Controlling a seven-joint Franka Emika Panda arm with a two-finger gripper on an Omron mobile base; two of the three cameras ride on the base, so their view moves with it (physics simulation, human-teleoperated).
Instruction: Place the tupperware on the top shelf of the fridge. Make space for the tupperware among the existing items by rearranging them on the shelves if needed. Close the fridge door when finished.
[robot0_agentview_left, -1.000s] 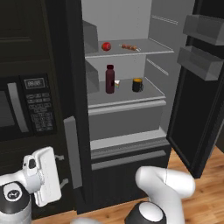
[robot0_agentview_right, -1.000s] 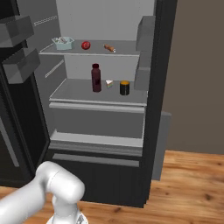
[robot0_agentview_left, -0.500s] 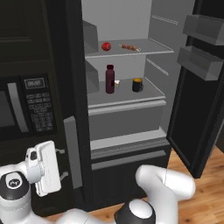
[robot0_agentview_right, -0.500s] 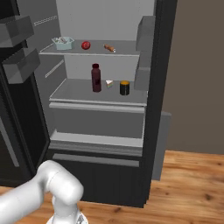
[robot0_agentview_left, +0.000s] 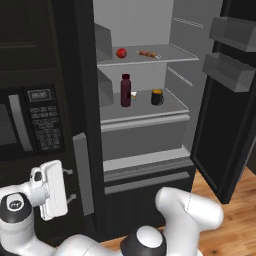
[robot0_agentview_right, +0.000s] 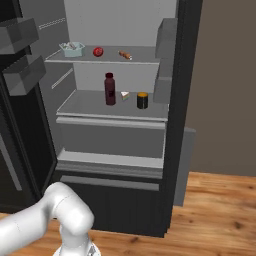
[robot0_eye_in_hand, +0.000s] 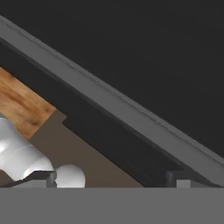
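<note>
Tupperware (robot0_agentview_right: 72, 48) sits at the far left end of the top shelf (robot0_agentview_right: 145, 56) inside the open fridge (robot0_agentview_right: 182, 75), close to the inner side wall. On the same shelf, to its right, lie a red fruit (robot0_agentview_right: 98, 51) just beside it and, a little further along, a skewer (robot0_agentview_right: 125, 54); the right part of that shelf is bare. On the shelf below (robot0_agentview_right: 90, 106) stand a dark-red bottle (robot0_agentview_right: 110, 89), a small wedge (robot0_agentview_right: 125, 95) just beside it, and a dark mug (robot0_agentview_right: 142, 100) with an orange inside, all gathered toward the middle, with bare slab on either side. Both fridge doors stand wide open, the door bins (robot0_agentview_left: 234, 50) jutting toward the room, and the left door's edge with its handle (robot0_agentview_left: 83, 172) hangs near the arm. The arm is folded low in front of the fridge's bottom drawer: its elbow bulges at the lower middle of the left base view, and the hand (robot0_agentview_left: 50, 190) is turned up at the lower left, beside the microwave (robot0_agentview_left: 30, 122) and close to that door handle. Its fingers are spread wide, pinching nothing. Wooden floor (robot0_agentview_right: 220, 210) lies open to the right of the fridge.
</note>
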